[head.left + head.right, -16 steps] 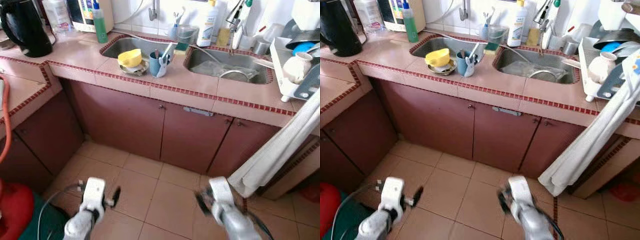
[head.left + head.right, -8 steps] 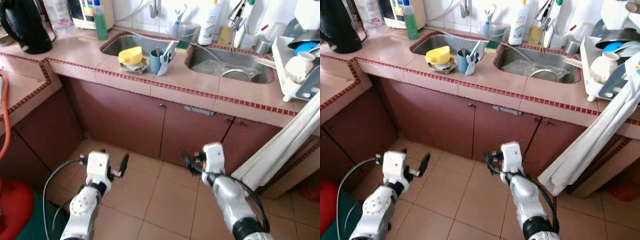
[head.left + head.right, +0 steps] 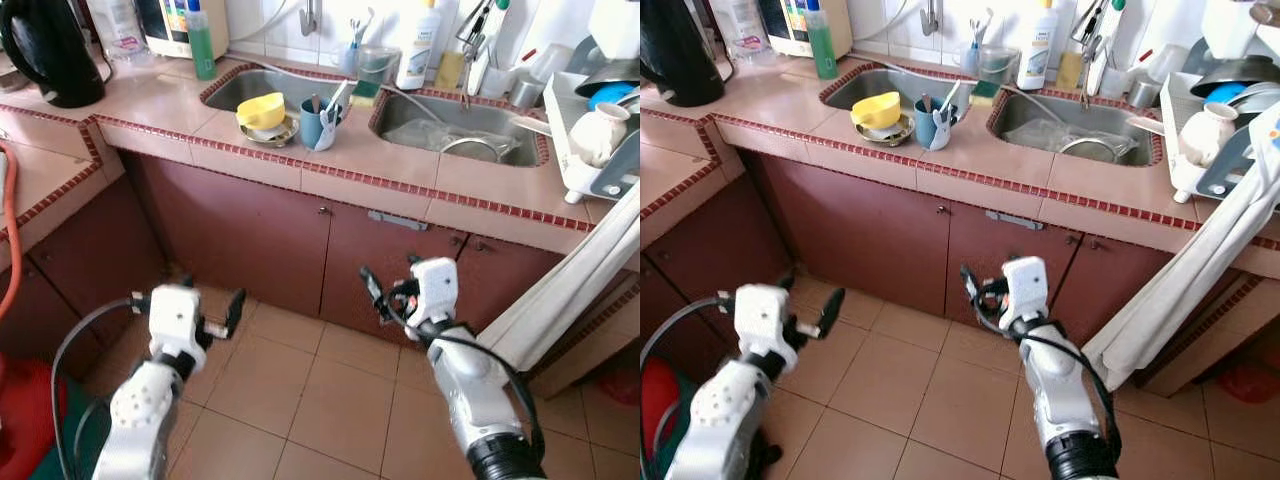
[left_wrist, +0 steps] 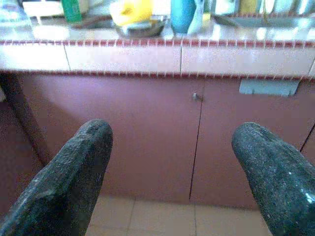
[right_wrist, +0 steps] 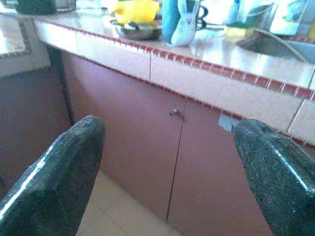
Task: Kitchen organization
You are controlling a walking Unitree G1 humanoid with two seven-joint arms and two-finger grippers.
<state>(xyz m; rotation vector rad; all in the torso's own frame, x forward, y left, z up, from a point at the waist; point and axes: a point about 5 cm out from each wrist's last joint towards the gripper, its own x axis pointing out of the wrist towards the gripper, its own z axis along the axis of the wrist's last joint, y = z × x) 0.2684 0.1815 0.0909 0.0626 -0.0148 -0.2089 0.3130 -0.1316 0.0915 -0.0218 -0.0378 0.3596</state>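
Here, pink tiled counter with red trim point(image 3: 400, 165) taken as landmark. Yellow bowl point(image 3: 260, 111) and blue cup point(image 3: 314, 125) seen on it. Left gripper point(image 4: 172, 167) and right gripper point(image 5: 170, 172) held low before maroon cabinet doors point(image 3: 300, 240) beneath, fingers spread wide, nothing held.

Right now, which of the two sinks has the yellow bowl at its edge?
The left steel sink. The yellow bowl sits on a metal dish at its front rim beside the blue cup; the right steel sink holds a round metal pan.
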